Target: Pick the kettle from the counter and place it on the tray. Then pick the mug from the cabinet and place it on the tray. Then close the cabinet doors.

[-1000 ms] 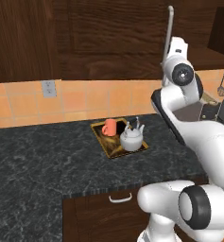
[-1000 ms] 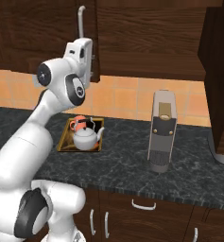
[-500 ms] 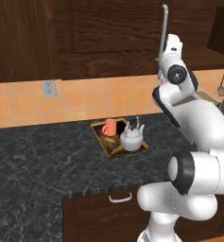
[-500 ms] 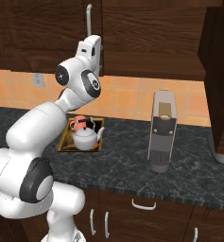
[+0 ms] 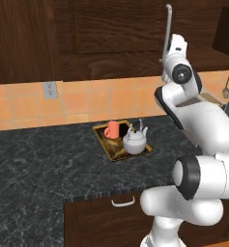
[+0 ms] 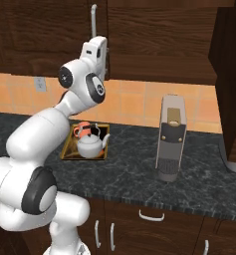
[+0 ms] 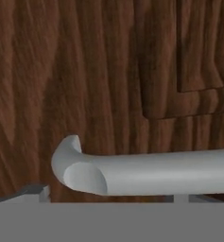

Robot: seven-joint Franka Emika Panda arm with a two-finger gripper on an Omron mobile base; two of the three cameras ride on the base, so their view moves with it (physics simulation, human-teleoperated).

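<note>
The claw (image 7: 108, 201) is released, with its tips by the silver bar handle (image 7: 146, 172) of the cabinet doors (image 5: 111, 29). On the table (image 5: 38, 159) lies the tray (image 5: 111, 147), which carries the kettle (image 5: 134, 141) and, just to its left, the mug (image 5: 112, 129).

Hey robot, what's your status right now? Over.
End effector open, up at the cabinet door handle, nothing held. Kettle and mug both on the tray. Cabinet doors look shut. Nothing in the way. Over.
</note>
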